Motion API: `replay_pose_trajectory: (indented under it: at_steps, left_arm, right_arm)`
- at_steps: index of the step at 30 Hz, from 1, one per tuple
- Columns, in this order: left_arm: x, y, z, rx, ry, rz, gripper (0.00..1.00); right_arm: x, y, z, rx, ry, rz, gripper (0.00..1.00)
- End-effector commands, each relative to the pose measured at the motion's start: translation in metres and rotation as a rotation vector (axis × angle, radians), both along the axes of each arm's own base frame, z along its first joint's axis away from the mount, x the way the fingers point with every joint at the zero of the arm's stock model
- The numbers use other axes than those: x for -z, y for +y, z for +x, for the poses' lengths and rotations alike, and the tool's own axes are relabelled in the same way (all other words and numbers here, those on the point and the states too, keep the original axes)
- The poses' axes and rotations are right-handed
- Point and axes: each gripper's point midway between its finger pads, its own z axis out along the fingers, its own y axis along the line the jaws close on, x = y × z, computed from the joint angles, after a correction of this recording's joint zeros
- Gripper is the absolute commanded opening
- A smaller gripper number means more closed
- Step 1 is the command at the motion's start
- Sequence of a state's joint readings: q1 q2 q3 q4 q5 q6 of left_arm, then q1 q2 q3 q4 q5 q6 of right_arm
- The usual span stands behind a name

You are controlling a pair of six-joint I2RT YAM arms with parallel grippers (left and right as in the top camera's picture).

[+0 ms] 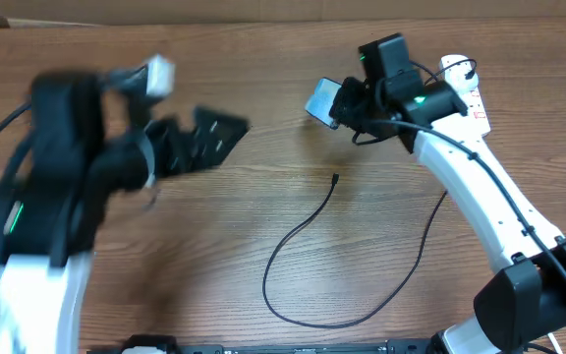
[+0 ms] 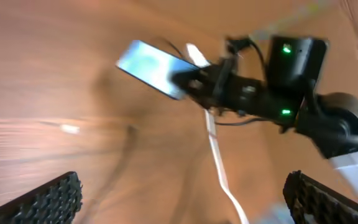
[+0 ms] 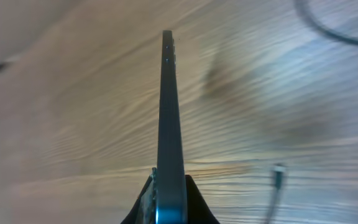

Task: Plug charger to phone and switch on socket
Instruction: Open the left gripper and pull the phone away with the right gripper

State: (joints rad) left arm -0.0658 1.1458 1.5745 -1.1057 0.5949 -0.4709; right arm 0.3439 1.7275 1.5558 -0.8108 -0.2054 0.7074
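My right gripper (image 1: 345, 106) is shut on the phone (image 1: 322, 99) and holds it tilted above the table. In the right wrist view the phone (image 3: 170, 124) stands edge-on between the jaws (image 3: 169, 205). The phone's light blue screen also shows in the left wrist view (image 2: 149, 67). The charger cable (image 1: 303, 231) lies loose on the table, its connector tip (image 1: 334, 179) below the phone. The socket (image 1: 465, 93) lies behind the right arm, partly hidden. My left gripper (image 1: 204, 138) is open and empty, blurred, left of the phone; its fingers spread wide in its wrist view (image 2: 182, 199).
The socket's thick white cord (image 2: 215, 149) runs across the wooden table in the left wrist view. The charger's cable loops toward the table's front edge (image 1: 342, 320). The right arm's white link (image 1: 480, 187) crosses the right side.
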Motion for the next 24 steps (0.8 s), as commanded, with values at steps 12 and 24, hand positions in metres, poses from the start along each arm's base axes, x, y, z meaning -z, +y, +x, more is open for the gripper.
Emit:
replay_pose_trajectory:
  at_steps: [12, 24]
  left_arm:
    - [0.030, 0.097, -0.054, -0.789, 0.263, -0.030, 1.00]
    - [0.046, -0.011, 0.037, -0.293, 0.523, -0.361, 0.96]
  right_arm:
    - [-0.092, 0.081, -0.031, -0.360, 0.033, 0.612, 0.04]
    - [-0.110, 0.087, -0.030, -0.285, 0.135, 0.741, 0.04]
